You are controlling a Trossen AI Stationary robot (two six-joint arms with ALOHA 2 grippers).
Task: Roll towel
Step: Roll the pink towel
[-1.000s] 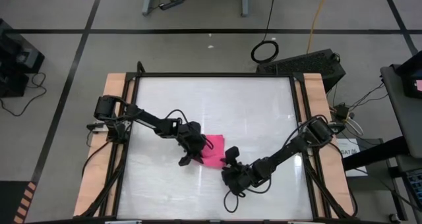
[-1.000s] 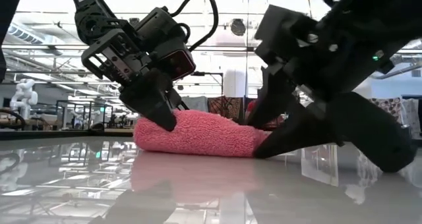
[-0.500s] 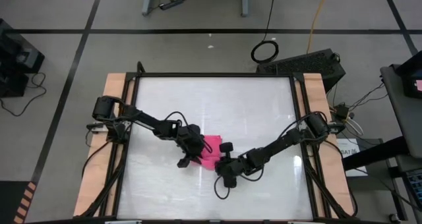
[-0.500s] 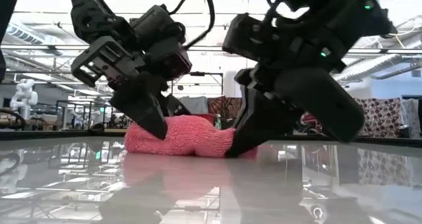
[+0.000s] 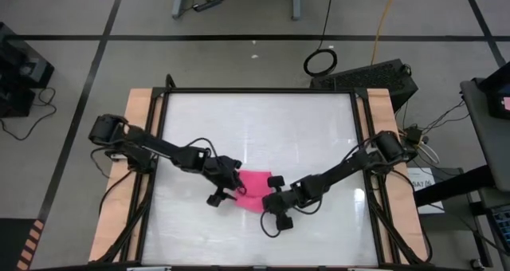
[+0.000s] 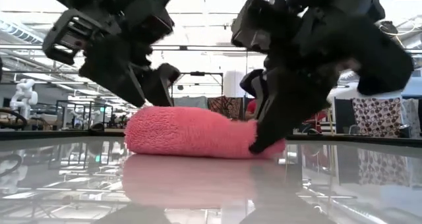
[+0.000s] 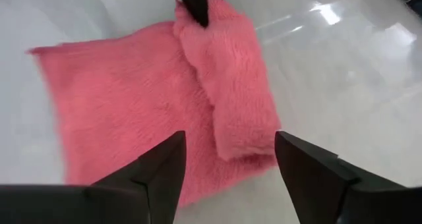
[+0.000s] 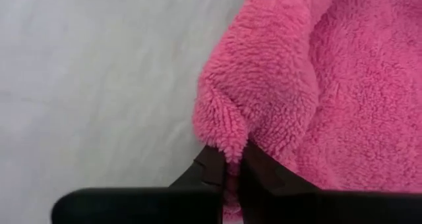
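The pink towel (image 5: pixel 253 183) lies on the white table (image 5: pixel 263 119), partly rolled. In the left wrist view its rolled part (image 7: pixel 231 85) lies on the flat part (image 7: pixel 112 105). My left gripper (image 7: pixel 227 165) is open and hovers just above the roll's left end (image 6: pixel 142 128), touching nothing. My right gripper (image 8: pixel 232 168) is shut on the roll's right end, low over the table (image 6: pixel 260 141). My right gripper pinches a tuft at the right end of the towel's roll (image 8: pixel 227 145) between its two fingertips (image 8: pixel 260 174). The fingers slant down at it from the table's right. The towel (image 6: pixel 191 132) lies on the table, its roll along the tabletop.
Wooden rails (image 5: pixel 137 143) run along the table's left and right sides. A dark box (image 5: pixel 374 76) and a cable ring (image 5: pixel 319 62) sit on the floor beyond the far edge. Bare tabletop surrounds the towel.
My left gripper has opened, let go of the towel's left end, and risen clear of it. My right gripper has shut on the towel's right end and turned steeper. The towel's roll stays on the table and looks fuller.
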